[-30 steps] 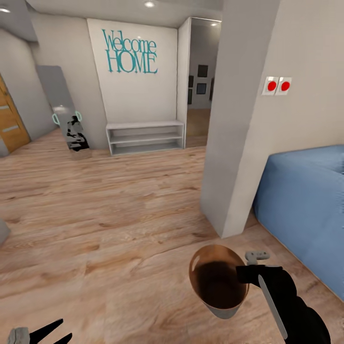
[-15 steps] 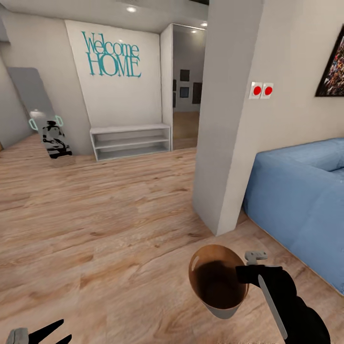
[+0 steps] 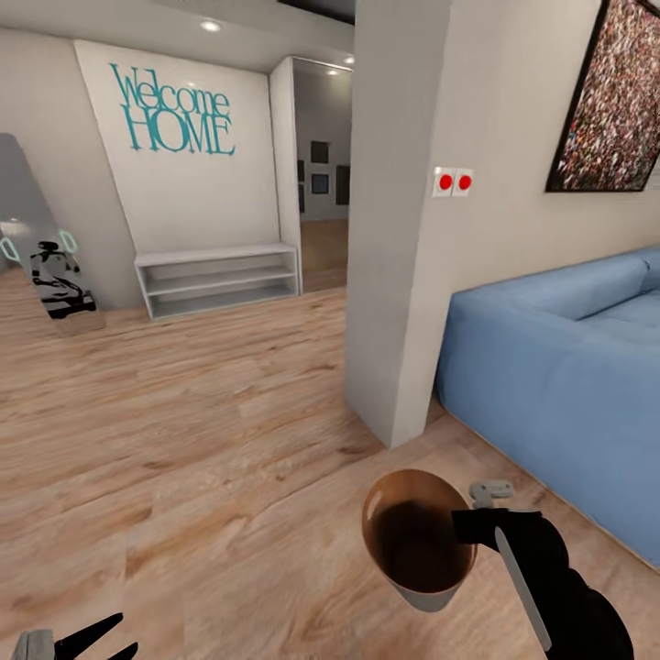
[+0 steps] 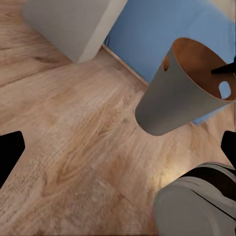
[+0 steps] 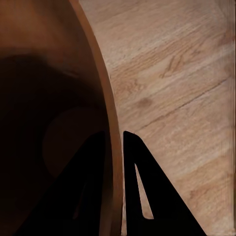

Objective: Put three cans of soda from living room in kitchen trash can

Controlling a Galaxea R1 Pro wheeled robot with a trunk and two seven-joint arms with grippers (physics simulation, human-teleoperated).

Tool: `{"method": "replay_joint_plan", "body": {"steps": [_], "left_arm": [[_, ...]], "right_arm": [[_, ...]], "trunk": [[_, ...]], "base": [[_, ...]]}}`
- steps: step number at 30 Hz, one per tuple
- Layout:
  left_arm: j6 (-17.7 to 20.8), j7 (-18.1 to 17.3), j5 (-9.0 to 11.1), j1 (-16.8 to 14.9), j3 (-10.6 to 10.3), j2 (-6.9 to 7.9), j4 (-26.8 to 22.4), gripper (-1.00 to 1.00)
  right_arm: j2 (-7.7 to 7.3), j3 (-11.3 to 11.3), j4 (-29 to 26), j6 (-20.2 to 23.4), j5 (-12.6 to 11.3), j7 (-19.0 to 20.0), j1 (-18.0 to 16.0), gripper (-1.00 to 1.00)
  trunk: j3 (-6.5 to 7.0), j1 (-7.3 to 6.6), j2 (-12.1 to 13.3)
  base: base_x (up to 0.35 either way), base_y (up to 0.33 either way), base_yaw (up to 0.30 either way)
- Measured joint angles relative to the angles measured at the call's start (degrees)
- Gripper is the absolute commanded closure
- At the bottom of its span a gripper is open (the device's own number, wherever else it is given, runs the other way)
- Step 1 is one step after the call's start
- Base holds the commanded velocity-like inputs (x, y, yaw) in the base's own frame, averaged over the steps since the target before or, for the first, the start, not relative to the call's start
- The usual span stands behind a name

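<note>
Right gripper (image 3: 466, 530) pinching the rim of the tash can (image 3: 417, 536), one finger inside, one outside the wall; in the right wrist view the two dark fingers (image 5: 142, 196) straddle the orange-brown rim (image 5: 105, 113). Bin held clear of the wood floor (image 3: 183, 458), mouth up, slightly tilted. Left gripper (image 3: 87, 642) low at the near edge, fingers spread, nothing between them. Beyond the bin: white wall corner (image 3: 394, 275), then blue sofa (image 3: 559, 385) just beside it. Two red switches (image 3: 454, 181) on the wall. Farther off, a low white shelf (image 3: 218, 280) under the teal "Welcome HOME" lettering (image 3: 174, 110).
</note>
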Motion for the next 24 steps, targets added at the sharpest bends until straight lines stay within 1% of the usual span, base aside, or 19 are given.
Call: {"method": "replay_joint_plan", "body": {"steps": [9,12,18,24], "left_arm": [[0.0,0.0,0.0,0.0,0.0,0.00,0.0,-1.00],[0.0,0.0,0.0,0.0,0.0,0.00,0.0,-1.00],[0.0,0.0,0.0,0.0,0.0,0.00,0.0,-1.00],[0.0,0.1,-0.1,0.0,0.0,0.00,0.0,-1.00]], "right_arm": [[0.03,0.0,0.1,0.0,0.2,0.0,0.0,1.00],[0.03,0.0,0.1,0.0,0.4,0.0,0.0,1.00],[0.03,0.0,0.1,0.0,0.0,0.0,0.0,1.00],[0.03,0.0,0.1,0.0,0.0,0.0,0.0,1.00]], "trunk": [[0.63,0.00,0.0],[0.84,0.00,0.0],[1.26,0.00,0.0],[1.68,0.00,0.0]], "base": [[-0.289,-0.080,-0.224],[-0.074,-0.023,-0.224],[-0.011,-0.031,-0.226],[-0.001,-0.115,-0.226]]}}
